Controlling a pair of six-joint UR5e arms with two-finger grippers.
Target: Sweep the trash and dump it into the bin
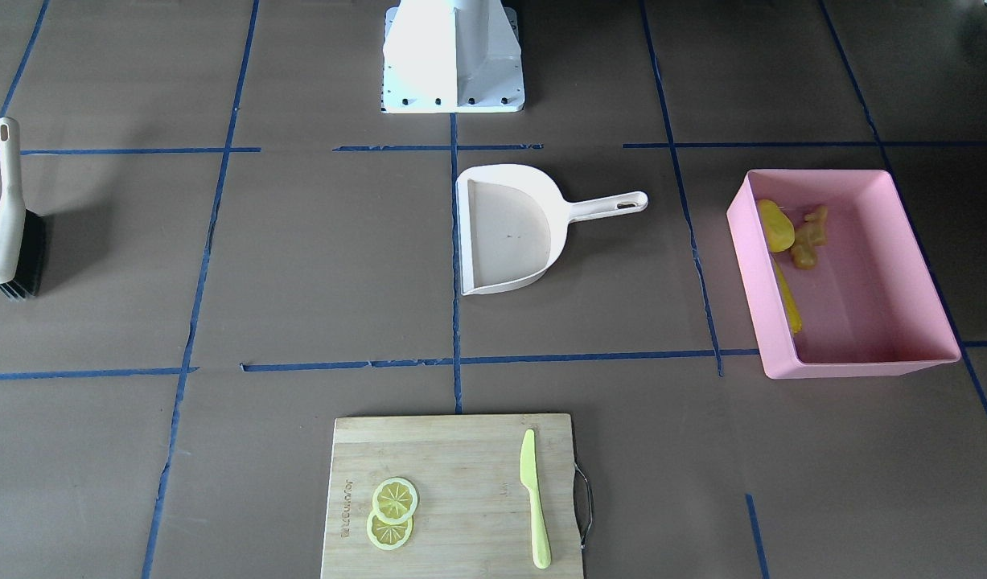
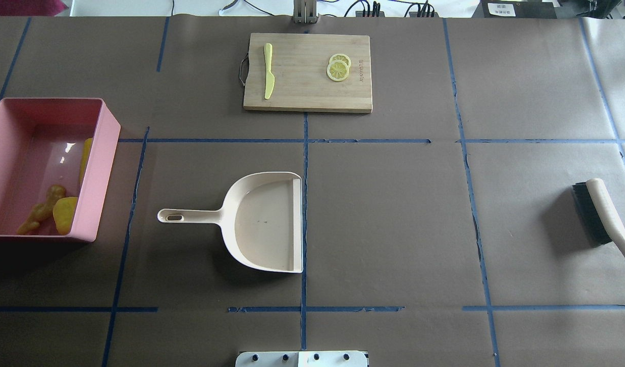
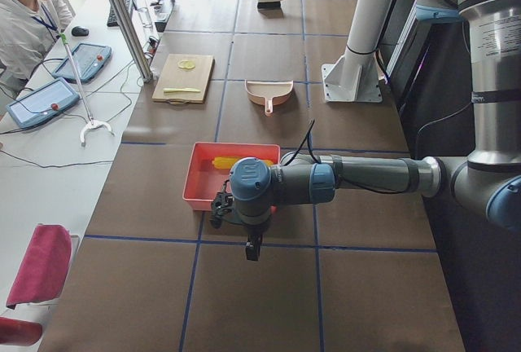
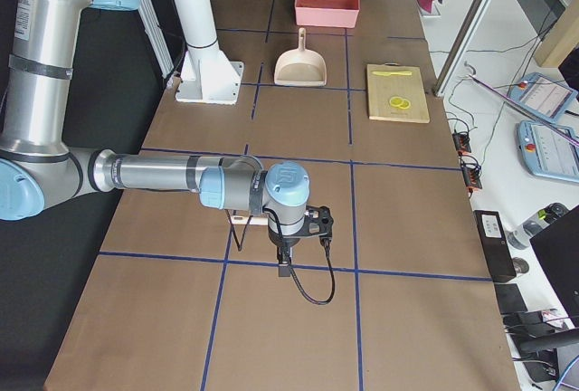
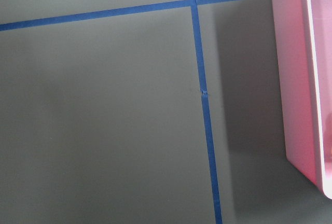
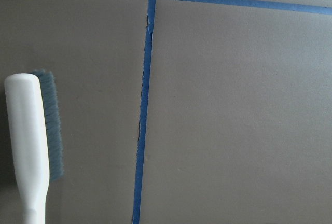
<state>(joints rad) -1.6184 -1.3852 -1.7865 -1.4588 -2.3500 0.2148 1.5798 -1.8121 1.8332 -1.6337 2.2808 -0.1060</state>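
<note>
The pink bin [image 1: 855, 368] stands on the robot's left side of the table, also in the overhead view [image 2: 101, 168]. Inside it lie the long corn cob [image 1: 787, 301], the short lumpy yellow vegetable [image 1: 775, 227] and the tan-orange ginger root [image 1: 811, 237]. My left gripper [image 3: 220, 205] hangs beside the bin's near wall; I cannot tell whether it is open or shut. My right gripper [image 4: 317, 219] hangs over the table's other end near the brush; I cannot tell its state either. Neither wrist view shows fingers.
An empty cream dustpan [image 2: 264, 221] lies mid-table with its handle toward the bin. A brush [image 2: 602, 214] lies at the robot's right. A wooden cutting board [image 2: 302, 86] at the far edge holds two lemon slices [image 2: 338, 68] and a green knife [image 2: 268, 71]. An operator [image 3: 24, 18] sits beyond the table.
</note>
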